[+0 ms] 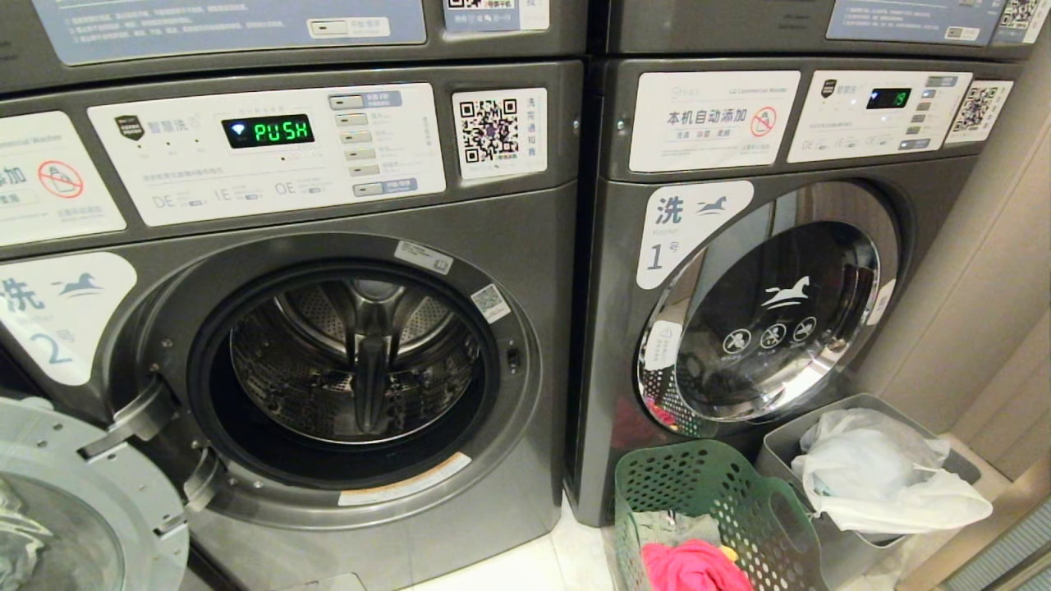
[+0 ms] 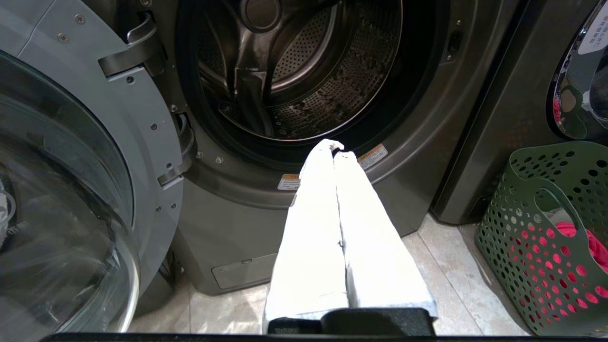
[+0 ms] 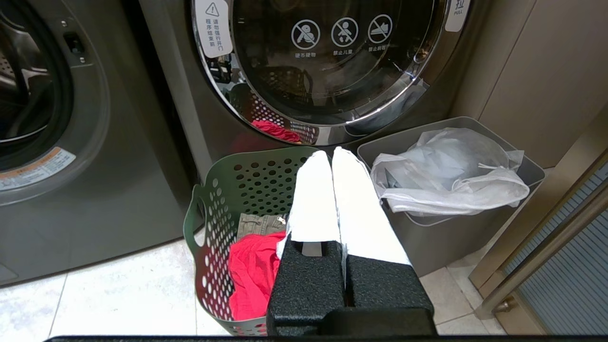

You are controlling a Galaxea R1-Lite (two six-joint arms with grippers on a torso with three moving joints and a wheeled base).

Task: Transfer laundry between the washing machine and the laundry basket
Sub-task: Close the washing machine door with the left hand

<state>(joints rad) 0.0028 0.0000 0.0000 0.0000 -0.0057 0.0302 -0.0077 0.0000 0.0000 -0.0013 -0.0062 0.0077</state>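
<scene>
Nearest the head camera, the green laundry basket (image 1: 706, 509) is sitting on the floor with a pink-red garment (image 1: 694, 566) bunched inside, while the washing machine (image 1: 345, 369) is standing with its door (image 1: 74, 501) swung wide and its drum (image 1: 361, 361) looking empty; neither arm is showing here. A grey bin (image 1: 862, 492) holding a white plastic bag (image 1: 887, 476) is standing beside the basket.

Seen from the left wrist, the left gripper (image 2: 337, 152) is pointing at the lower rim of the drum opening, its white fingers (image 2: 313, 228) pressed together and gripping nothing. Off to one side of the fingers, the basket is showing red cloth through its holes.

Seen from the right wrist, the right gripper (image 3: 327, 159) is held level in front of the basket, fingers (image 3: 356, 209) also pressed together and carrying nothing. Beside them the red garment (image 3: 254, 270) is lying over a khaki piece (image 3: 256, 223).

That cloth is probably light, soft and limp, so pinching a raised fold near its middle should be lifting most of it clear without trailing.
</scene>
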